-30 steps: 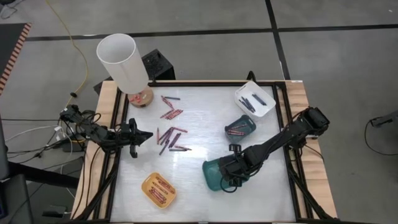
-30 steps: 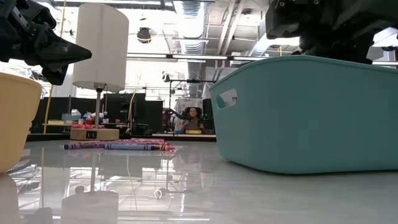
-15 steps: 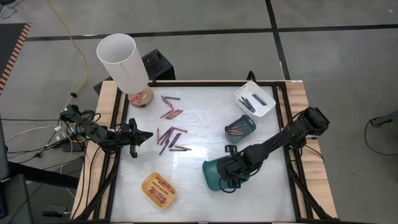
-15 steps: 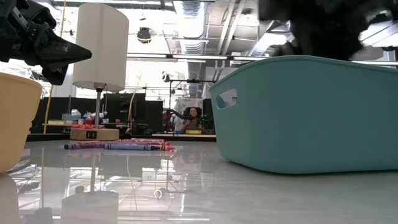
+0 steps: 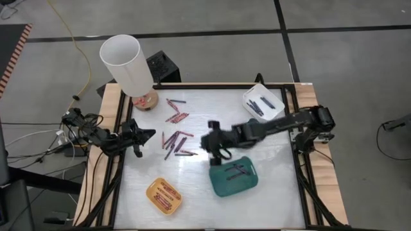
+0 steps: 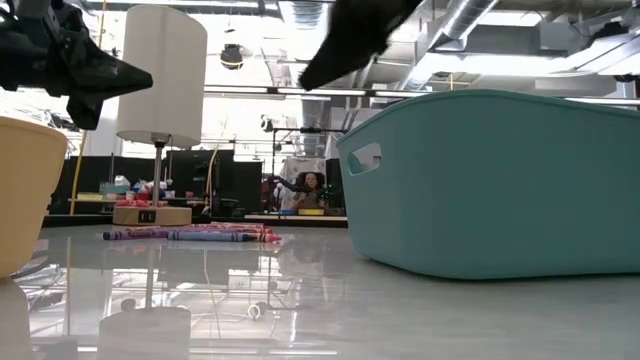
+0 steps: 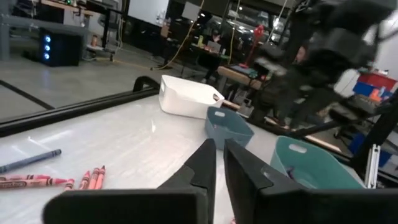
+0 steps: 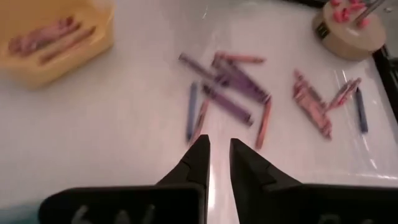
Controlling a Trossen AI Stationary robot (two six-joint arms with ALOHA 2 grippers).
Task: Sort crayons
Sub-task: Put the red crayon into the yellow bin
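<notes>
Loose crayons (image 5: 176, 144), purple, pink and red, lie flat on the white table left of centre, with another cluster (image 5: 176, 116) farther back. They also show in the right wrist view as crayons (image 8: 227, 93). My right gripper (image 5: 207, 141) hovers just right of the pile, slanting down toward it, slightly open with nothing between its fingers (image 8: 239, 163). A few dark crayons (image 5: 236, 171) lie in the large teal tray (image 5: 218, 186). My left gripper (image 5: 151, 133) waits shut above the table's left edge, pointing right.
A yellow tray (image 5: 152, 189) holding reddish crayons sits near the front left. A small teal tray (image 5: 255, 126) and a white tray (image 5: 253, 95) stand at the far right. A lamp with a white shade (image 5: 122, 61) stands at the far left corner.
My right gripper has left the large teal tray, rising and swinging toward the table's left to the crayon pile. Dark crayons now show in the uncovered tray. My left gripper has tipped up slightly in place.
</notes>
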